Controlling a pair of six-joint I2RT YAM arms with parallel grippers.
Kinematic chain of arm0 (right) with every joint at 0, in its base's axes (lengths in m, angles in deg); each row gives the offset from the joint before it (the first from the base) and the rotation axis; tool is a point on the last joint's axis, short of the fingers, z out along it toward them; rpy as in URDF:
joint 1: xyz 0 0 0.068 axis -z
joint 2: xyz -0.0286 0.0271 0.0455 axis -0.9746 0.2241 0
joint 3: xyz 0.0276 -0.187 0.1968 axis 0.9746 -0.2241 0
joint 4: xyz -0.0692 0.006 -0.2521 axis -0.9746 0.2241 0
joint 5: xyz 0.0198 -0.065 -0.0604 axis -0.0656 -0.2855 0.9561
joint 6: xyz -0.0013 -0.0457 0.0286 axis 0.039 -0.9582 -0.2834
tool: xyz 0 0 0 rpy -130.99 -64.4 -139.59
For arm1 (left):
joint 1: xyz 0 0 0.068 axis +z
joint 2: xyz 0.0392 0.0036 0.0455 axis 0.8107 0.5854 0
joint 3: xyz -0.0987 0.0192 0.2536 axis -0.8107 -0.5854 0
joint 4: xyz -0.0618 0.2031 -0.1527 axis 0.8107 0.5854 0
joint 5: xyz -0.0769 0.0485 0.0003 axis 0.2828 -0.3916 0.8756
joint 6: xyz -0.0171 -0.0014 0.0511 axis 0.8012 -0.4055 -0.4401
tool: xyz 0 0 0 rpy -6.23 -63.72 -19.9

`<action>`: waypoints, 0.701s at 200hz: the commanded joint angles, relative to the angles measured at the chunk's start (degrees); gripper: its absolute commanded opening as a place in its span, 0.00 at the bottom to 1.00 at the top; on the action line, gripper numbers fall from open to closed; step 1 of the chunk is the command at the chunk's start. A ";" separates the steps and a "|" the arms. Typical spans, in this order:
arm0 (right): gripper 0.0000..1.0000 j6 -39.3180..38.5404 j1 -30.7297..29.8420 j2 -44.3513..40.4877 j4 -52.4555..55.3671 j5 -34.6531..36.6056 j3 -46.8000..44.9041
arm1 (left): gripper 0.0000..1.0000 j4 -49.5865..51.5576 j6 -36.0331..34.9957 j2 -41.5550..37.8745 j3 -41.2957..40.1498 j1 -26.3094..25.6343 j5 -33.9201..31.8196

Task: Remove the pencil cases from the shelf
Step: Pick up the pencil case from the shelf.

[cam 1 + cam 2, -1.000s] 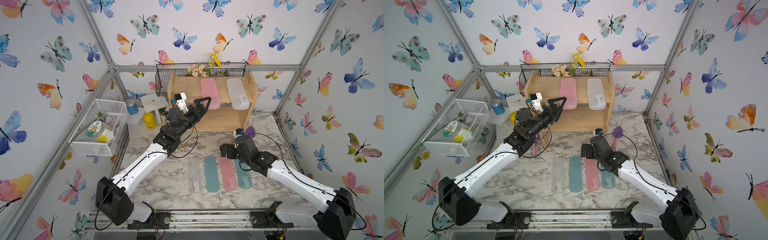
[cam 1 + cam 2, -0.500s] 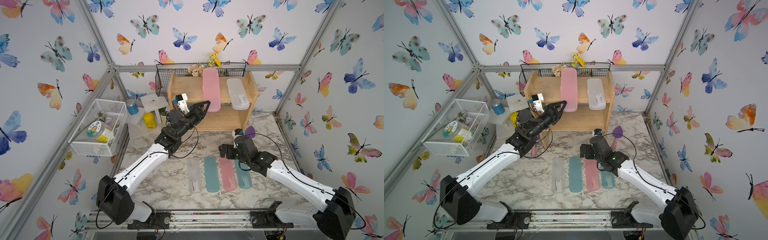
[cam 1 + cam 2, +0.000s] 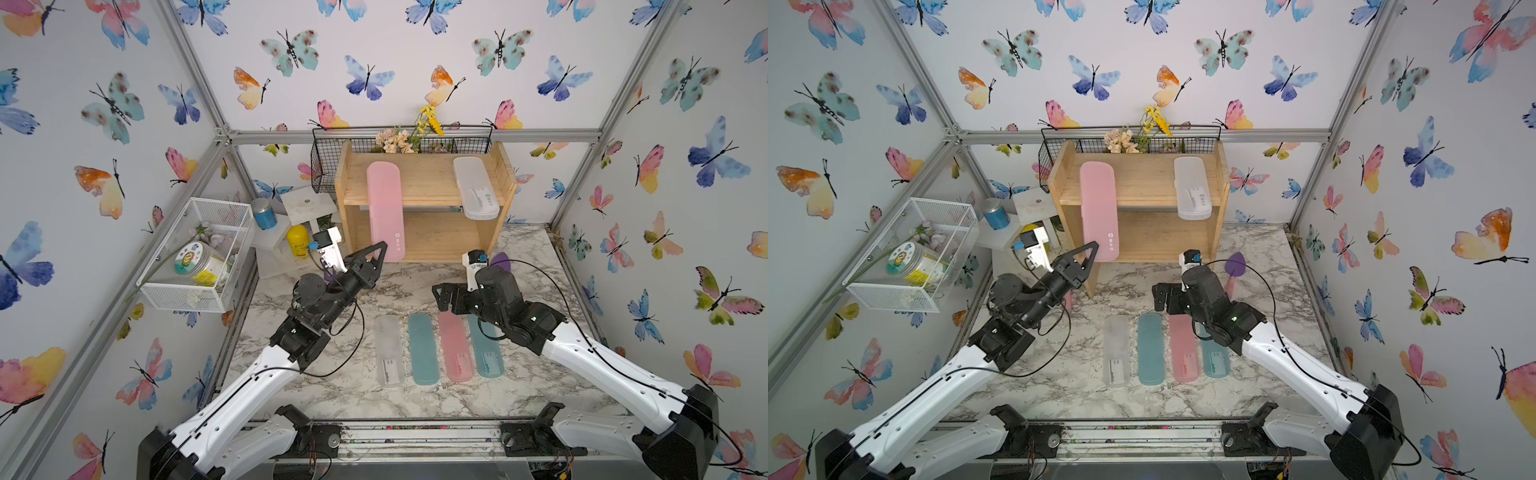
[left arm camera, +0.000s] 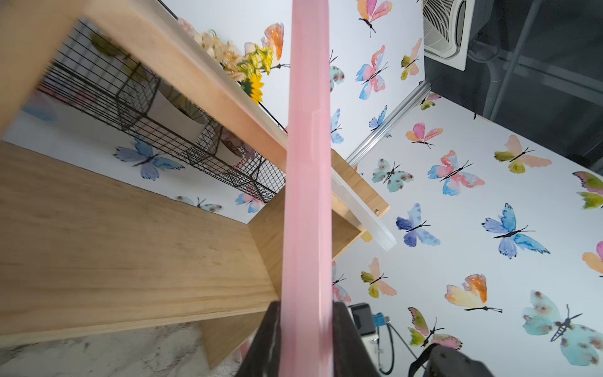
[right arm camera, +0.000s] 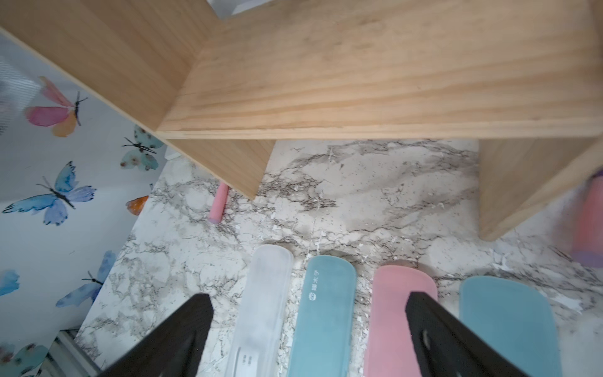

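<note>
The pink pencil case (image 3: 385, 208) you are working is a long, flat, smooth plastic slab with rounded ends and a small white logo near its lower end. Its long axis runs front to back across the shelf (image 3: 428, 183). The far end sits over the left part of the top tier, and the logo end slopes down in front of the lower tier toward you. Whether it touches the board's front edge cannot be told. The left wrist view shows it edge-on, thin and faintly translucent, with a lid seam down its side.

Your left gripper (image 3: 380, 249) is clamped on that low end, one black finger pressed against each flat face (image 4: 306, 326).

A frosted white case (image 3: 476, 192) lies on the right of the same tier. It points the same way, and its labelled end overhangs the front edge.

The shelf is pale, grainy, unpainted wood with solid side panels.

Four more cases lie flat on the marble-patterned table (image 3: 332, 390), side by side and parallel, with their long axes also front to back. They are a frosted table case (image 3: 388, 351), a teal case (image 3: 423, 353), a pink table case (image 3: 455, 353) and a second teal case (image 3: 487, 353).

Your right gripper (image 3: 442, 296) hovers over their far ends with its jaws wide apart, gripping nothing (image 5: 308, 297).
</note>
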 commanded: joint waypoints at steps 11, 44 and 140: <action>0.99 -0.98 -6.03 2.19 -2.54 2.71 4.64 | 0.19 3.89 -13.59 -13.03 -6.96 -0.42 -8.09; 0.99 -0.15 -10.80 5.85 -6.70 3.21 8.10 | 0.20 9.69 -17.78 -23.15 -12.05 -0.50 -12.22; 0.99 -1.75 -16.72 19.74 -13.40 -3.27 25.81 | 0.21 16.27 -19.36 -32.01 -16.84 -0.50 -16.48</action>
